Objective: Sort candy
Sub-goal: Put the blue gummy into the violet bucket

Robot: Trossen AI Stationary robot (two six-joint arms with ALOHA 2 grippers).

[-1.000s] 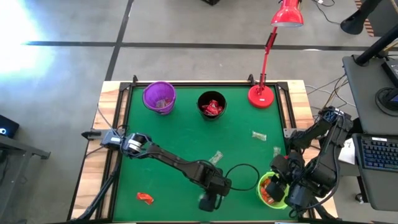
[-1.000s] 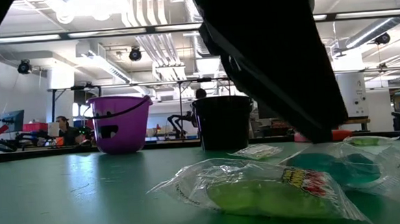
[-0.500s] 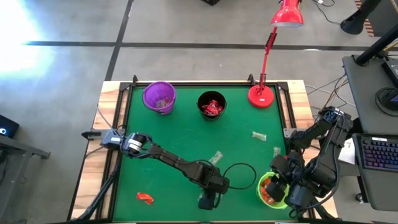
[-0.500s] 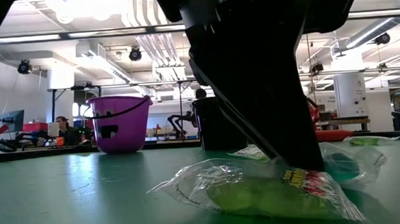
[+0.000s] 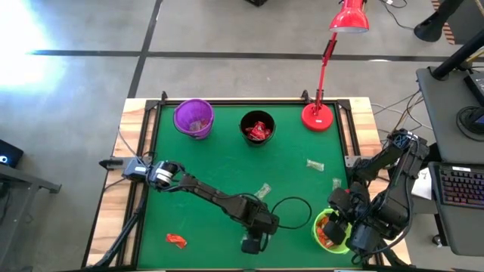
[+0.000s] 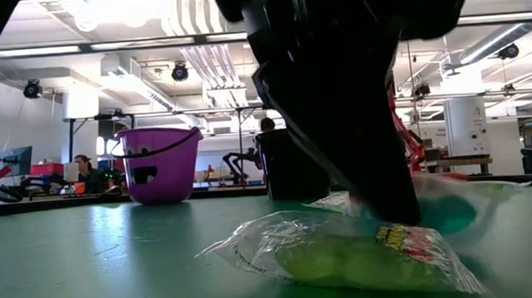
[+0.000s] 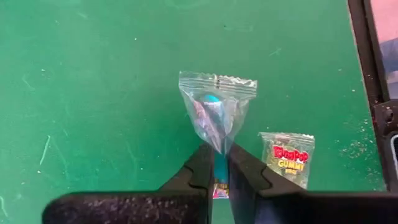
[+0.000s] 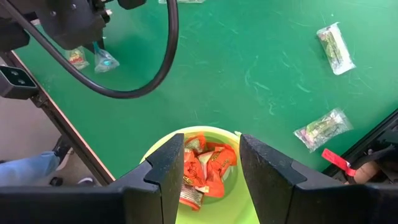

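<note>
Left wrist view: left gripper (image 7: 214,163) clamped on blue candy (image 7: 213,112) wrapper edge; lift straight, clear of gummy pack (image 7: 286,157); right gripper (image 8: 202,163) open over green cup (image 8: 163,150)

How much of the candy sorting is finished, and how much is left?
Partly done: red candies lie in the black cup, orange ones in the green cup under the open right gripper. The left gripper is shut on a clear blue candy. Loose sweets remain, including a red one.
</note>
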